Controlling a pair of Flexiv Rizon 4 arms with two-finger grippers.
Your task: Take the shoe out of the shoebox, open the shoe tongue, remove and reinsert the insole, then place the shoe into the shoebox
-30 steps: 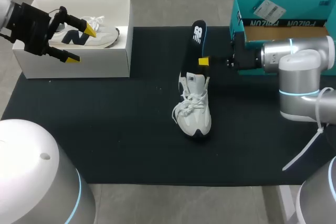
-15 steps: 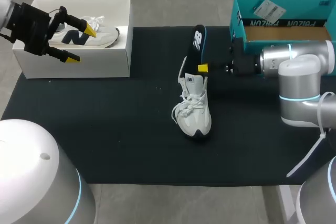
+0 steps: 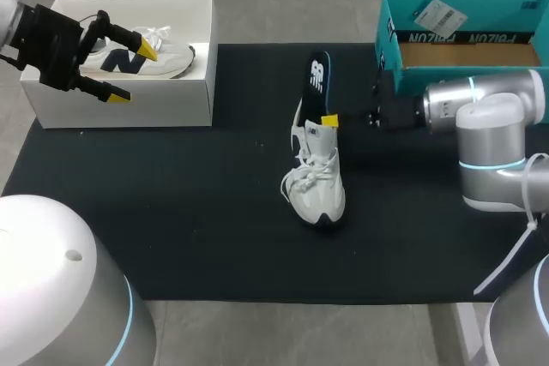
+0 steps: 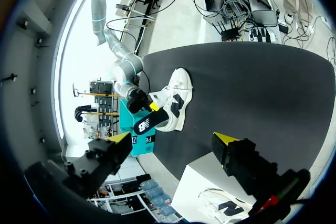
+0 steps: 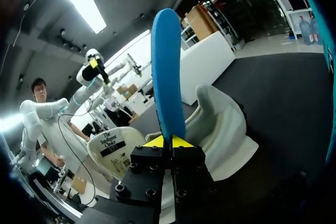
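Head view: the shoe (image 3: 316,182) stands out on the mat (image 3: 171,212), well apart from the teal box (image 3: 412,49), and the right gripper (image 3: 329,120) pinches the insole (image 3: 316,83) at the shoe's mouth, so 1 step looks done and the insole work midway. Left wrist view: the left gripper (image 4: 173,137) hangs over the white box (image 4: 210,177), fingers apart, empty. Right wrist view: both fingers (image 5: 181,142) clamp the insole above the shoe. Seating it and boxing the shoe remain.

Can't see insole (image 5: 167,66) lower end: behind my R end effector (image 5: 168,141). Teal shoebox (image 3: 463,38) cut off at head-view edge; L end effector (image 3: 134,72) covers pt of 2nd shoe (image 3: 176,59).
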